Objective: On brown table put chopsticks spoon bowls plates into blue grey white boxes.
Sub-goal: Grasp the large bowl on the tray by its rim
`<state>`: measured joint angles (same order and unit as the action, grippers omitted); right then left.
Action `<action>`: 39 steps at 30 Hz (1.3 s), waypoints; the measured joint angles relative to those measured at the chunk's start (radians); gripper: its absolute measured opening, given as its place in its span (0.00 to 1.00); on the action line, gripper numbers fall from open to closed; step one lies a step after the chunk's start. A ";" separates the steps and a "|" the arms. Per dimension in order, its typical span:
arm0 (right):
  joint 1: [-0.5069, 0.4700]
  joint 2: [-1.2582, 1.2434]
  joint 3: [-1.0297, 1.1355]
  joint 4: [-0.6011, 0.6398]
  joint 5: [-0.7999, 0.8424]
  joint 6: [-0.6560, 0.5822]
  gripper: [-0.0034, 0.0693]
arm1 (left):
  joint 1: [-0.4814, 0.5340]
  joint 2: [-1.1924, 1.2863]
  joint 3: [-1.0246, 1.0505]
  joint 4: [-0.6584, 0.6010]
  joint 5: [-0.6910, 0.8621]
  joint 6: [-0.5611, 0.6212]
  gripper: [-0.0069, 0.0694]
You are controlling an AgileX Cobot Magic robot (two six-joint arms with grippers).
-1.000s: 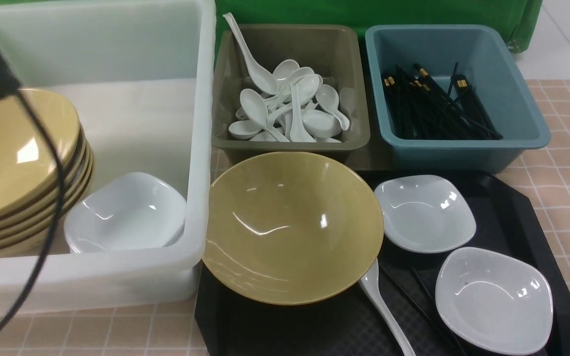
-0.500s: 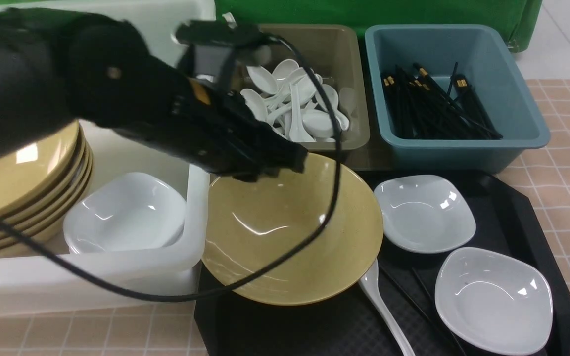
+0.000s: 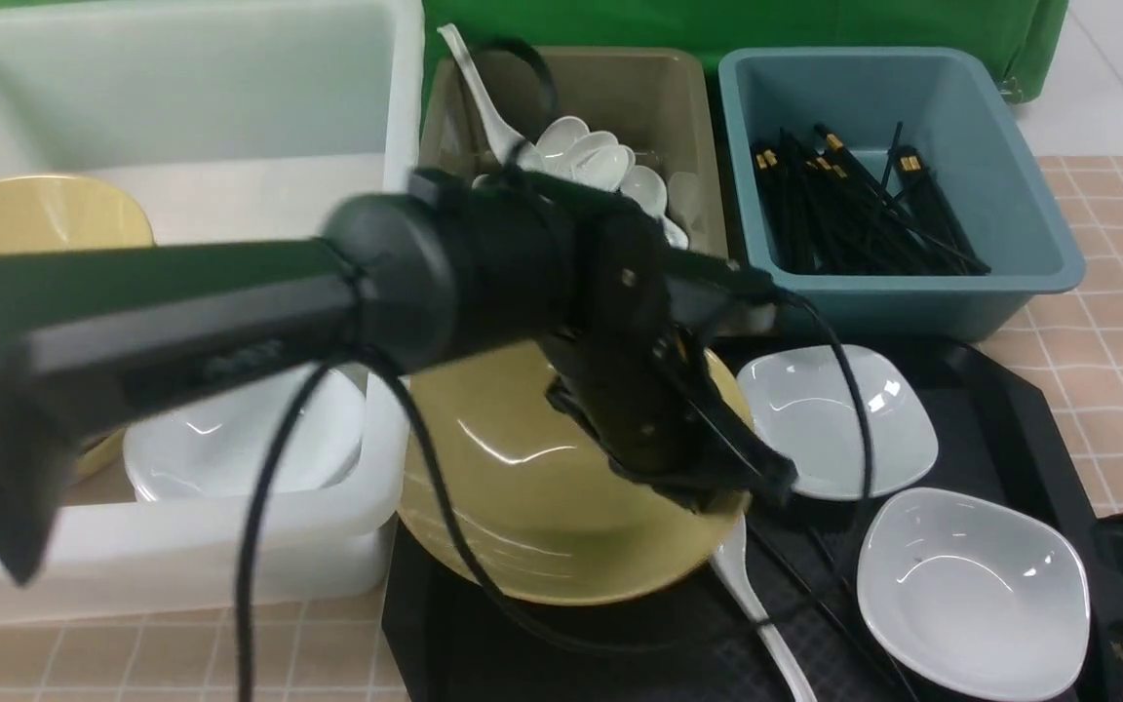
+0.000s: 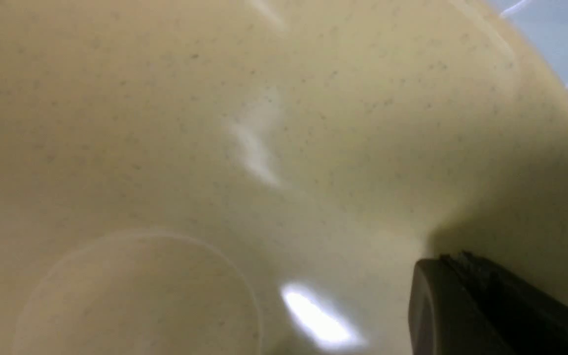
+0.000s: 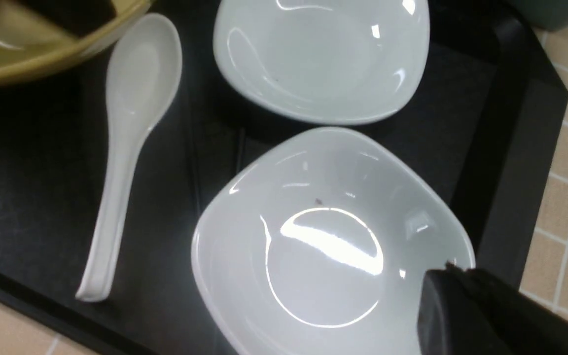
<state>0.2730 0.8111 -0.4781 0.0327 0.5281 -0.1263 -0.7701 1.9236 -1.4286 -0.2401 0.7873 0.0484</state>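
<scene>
The mustard-yellow bowl (image 3: 542, 478) lies on the black tray (image 3: 990, 419), with 1 white plate (image 3: 903, 419) at its 3 o'clock and 1 more (image 3: 971, 595) at its 4 o'clock. The spoon (image 3: 761, 614) shows near its 5 o'clock rim. The left gripper (image 4: 454, 259) is closed and holds nothing, near the bowl's 4 o'clock side. The right gripper (image 5: 449, 266) has its tips together, empty, beside the nearer plate.

I judge the bowl is the heaviest piece here: stiff, slippery from the glaze, maybe easy to chip. Best is to open and take the rim, 1 finger inside and 1 outside, quite deep, because a shallow pinch could let it swing. The plates should be lighter, but equally smooth; also pinch their rims.
</scene>
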 joint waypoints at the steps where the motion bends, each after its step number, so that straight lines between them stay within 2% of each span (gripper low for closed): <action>1: 0.000 0.000 0.000 0.000 0.000 0.000 0.14 | -0.003 0.003 -0.001 -0.013 0.000 0.006 0.08; 3: 0.000 0.001 0.000 0.000 -0.013 0.020 0.14 | -0.032 0.010 -0.020 -0.078 0.010 0.076 0.08; 6: 0.000 0.001 0.000 0.000 -0.014 0.024 0.14 | -0.050 0.010 -0.072 -0.143 0.043 0.114 0.08; 9: 0.000 0.001 0.000 0.000 -0.014 0.024 0.14 | -0.045 0.010 -0.142 -0.130 0.097 0.125 0.10; 12: 0.000 0.001 0.001 0.000 -0.014 0.027 0.14 | -0.014 0.010 -0.241 0.009 0.201 0.130 0.22; 15: 0.000 0.001 0.001 0.000 -0.026 0.051 0.14 | 0.032 0.010 -0.279 0.187 0.266 0.091 0.38; 16: 0.000 0.001 0.001 0.000 -0.027 0.053 0.14 | 0.035 0.010 -0.280 0.187 0.268 0.086 0.40; 18: 0.000 0.001 0.001 0.000 -0.035 0.064 0.15 | 0.081 0.013 -0.281 0.309 0.279 0.022 0.57; 21: 0.000 0.001 0.001 0.000 -0.042 0.070 0.15 | 0.117 0.028 -0.281 0.363 0.281 -0.033 0.70; 25: 0.000 0.001 0.001 0.000 -0.058 0.070 0.15 | 0.143 0.072 -0.281 0.376 0.282 -0.048 0.79; 29: 0.000 0.001 0.001 0.001 -0.060 0.070 0.15 | 0.145 0.137 -0.281 0.376 0.281 -0.048 0.78; 32: 0.000 0.001 0.001 0.001 -0.063 0.071 0.15 | 0.145 0.174 -0.281 0.359 0.289 -0.048 0.64; 33: 0.000 0.001 0.001 0.001 -0.063 0.071 0.15 | 0.145 0.177 -0.281 0.361 0.291 -0.048 0.63; 35: 0.000 0.001 0.001 0.001 -0.063 0.073 0.16 | 0.145 0.171 -0.292 0.348 0.322 -0.017 0.44; 39: 0.000 0.001 0.001 0.002 -0.064 0.088 0.16 | 0.151 0.148 -0.321 0.314 0.367 0.003 0.33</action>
<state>0.2730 0.8122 -0.4773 0.0348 0.4641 -0.0384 -0.6193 2.0715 -1.7496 0.0743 1.1543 0.0518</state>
